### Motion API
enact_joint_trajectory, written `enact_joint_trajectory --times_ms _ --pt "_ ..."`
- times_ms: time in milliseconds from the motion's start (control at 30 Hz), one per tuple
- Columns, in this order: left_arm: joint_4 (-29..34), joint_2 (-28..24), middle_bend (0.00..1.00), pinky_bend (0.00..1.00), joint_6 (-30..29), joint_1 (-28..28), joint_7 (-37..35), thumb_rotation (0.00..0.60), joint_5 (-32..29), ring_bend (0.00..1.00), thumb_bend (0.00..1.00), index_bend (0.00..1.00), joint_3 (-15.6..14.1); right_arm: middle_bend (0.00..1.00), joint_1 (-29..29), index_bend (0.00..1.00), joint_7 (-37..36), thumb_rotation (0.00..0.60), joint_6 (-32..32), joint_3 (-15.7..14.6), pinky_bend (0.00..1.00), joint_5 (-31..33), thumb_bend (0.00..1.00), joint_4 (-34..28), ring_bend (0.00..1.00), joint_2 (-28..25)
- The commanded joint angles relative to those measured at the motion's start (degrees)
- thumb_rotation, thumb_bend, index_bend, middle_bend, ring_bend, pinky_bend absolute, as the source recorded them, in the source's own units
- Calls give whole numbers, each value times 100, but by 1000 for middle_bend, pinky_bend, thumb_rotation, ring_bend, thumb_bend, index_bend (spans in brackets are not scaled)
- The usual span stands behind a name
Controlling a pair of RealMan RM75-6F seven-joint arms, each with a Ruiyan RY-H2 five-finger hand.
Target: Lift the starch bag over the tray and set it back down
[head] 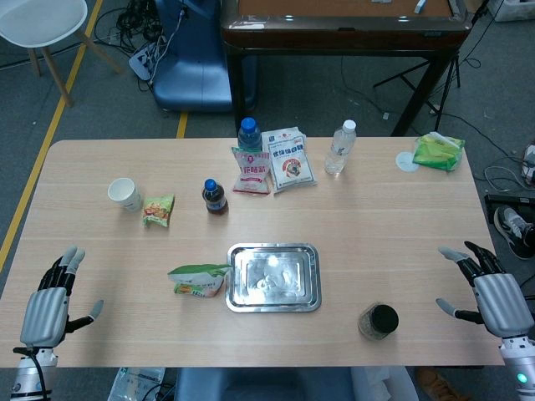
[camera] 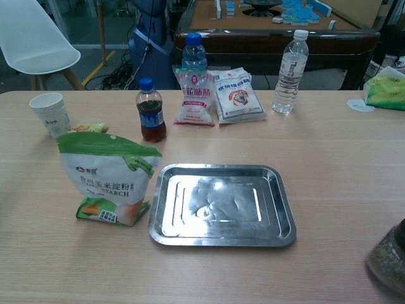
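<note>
The starch bag stands upright on the worktop, just left of the steel tray. Left robot hand and right robot hand hover above the near corners, fingers spread, empty.

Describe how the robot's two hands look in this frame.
Both the left hand and right hand have silver-grey metallic backs, with dark fingers ending in pale grey tips. A green light glows at the right wrist; dark cabling shows at the left wrist. The chest view shows neither.
</note>
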State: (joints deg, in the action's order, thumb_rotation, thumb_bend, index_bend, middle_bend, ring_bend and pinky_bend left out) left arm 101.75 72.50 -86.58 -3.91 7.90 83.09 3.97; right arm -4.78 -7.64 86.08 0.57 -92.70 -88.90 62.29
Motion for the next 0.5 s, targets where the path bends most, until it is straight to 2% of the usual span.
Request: enact_joint_trajectory --times_ms 33,333,500 --pt "-10 2 0 86 9 -7 -10 600 -10 22 246 48 5 290 -2 193 8 600 7 4 127 -4 136 -7 99 1" --pt "-52 -4 0 86 59 -59 -49 600 6 22 246 48 15 290 10 193 45 600 99 30 127 -36 136 -65 99 -51" --pt "-165 -57 0 86 277 -213 -225 600 55 22 246 48 40 290 33 193 95 600 237 111 127 -18 136 -154 99 -184"
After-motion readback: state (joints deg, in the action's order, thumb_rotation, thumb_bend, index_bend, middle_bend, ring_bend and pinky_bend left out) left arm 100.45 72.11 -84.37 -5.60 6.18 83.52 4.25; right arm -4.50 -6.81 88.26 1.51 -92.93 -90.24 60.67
